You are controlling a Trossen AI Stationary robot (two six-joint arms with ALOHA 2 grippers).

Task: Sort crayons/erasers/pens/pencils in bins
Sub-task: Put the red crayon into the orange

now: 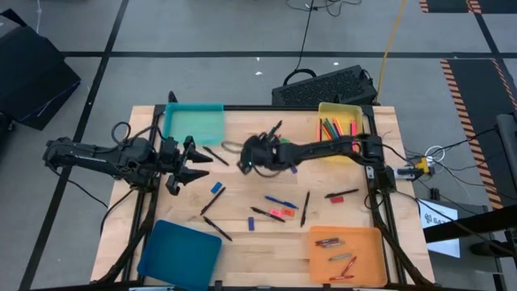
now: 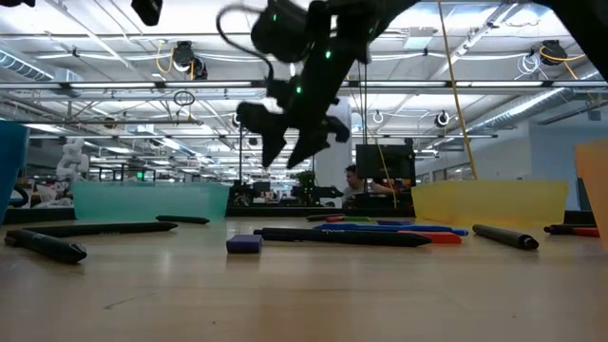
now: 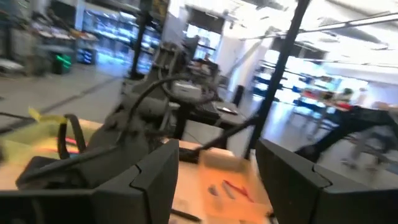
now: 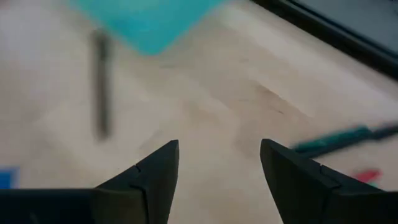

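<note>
High view: the right gripper [image 1: 245, 162] hangs open and empty above the bare table [image 1: 242, 194] middle, near the teal bin [image 1: 194, 124]. Pens [image 1: 279, 201] and erasers [image 1: 216, 187] lie scattered below. The left gripper [image 1: 184, 166], open, waits beside.

You see a wooden table [image 1: 242, 234] standing on grey floor [image 1: 202, 32] crossed by dark lines. Behind the table lies a black vented box [image 1: 323, 85]; a yellow cable [image 1: 392, 36] runs across the floor beyond it. Right of the table, orange-and-black hazard striping [image 1: 464, 97] marks the floor. Beyond the table, a ceiling of pipes and strip lights [image 2: 114, 71] spans an open workshop; a person [image 2: 353, 178] sits at a monitor [image 2: 383, 160].
</note>
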